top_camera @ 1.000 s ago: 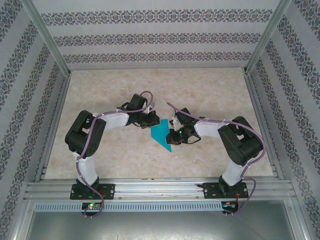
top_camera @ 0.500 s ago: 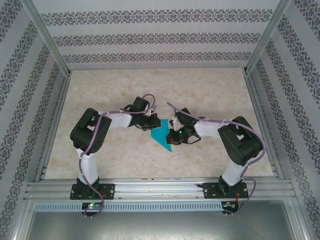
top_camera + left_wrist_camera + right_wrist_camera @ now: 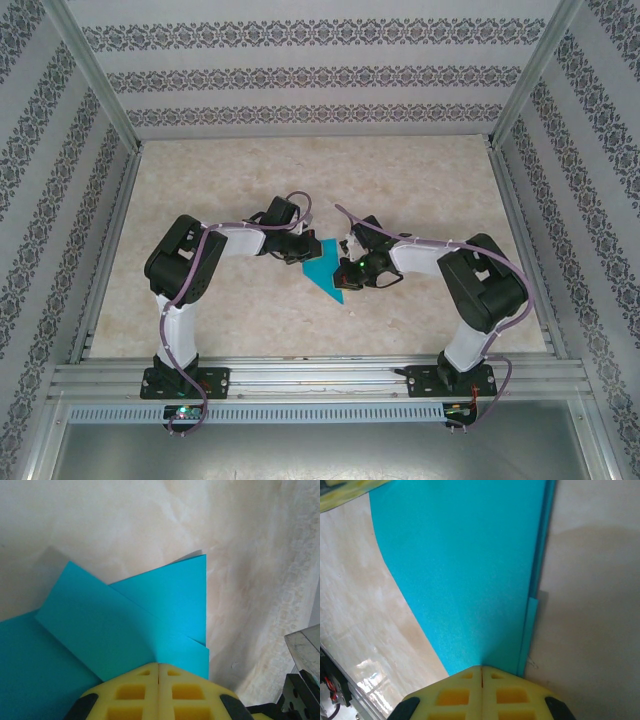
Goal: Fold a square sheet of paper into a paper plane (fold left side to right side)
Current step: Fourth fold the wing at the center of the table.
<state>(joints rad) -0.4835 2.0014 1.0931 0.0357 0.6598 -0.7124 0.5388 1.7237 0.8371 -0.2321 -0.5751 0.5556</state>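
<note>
The sheet of paper (image 3: 322, 270) is turquoise-blue and lies flat mid-table, folded into a layered dart shape with its point toward the near right. In the left wrist view the paper (image 3: 125, 615) shows overlapping creased flaps. My left gripper (image 3: 158, 665) is shut, its yellow tips resting on the top layer, at the paper's far-left edge (image 3: 305, 255). In the right wrist view the paper (image 3: 465, 570) shows a long folded edge along its right side. My right gripper (image 3: 481, 668) is shut too, its tips pressed on the paper near its right edge (image 3: 347, 272).
The beige marbled table (image 3: 420, 190) is walled by patterned panels on three sides. An aluminium rail (image 3: 320, 380) runs along the near edge. Part of the right arm (image 3: 302, 680) sits close beside my left gripper.
The left arm's elbow has swung right and forward, and its gripper has slid slightly along the paper. The paper and right arm have stayed put.
</note>
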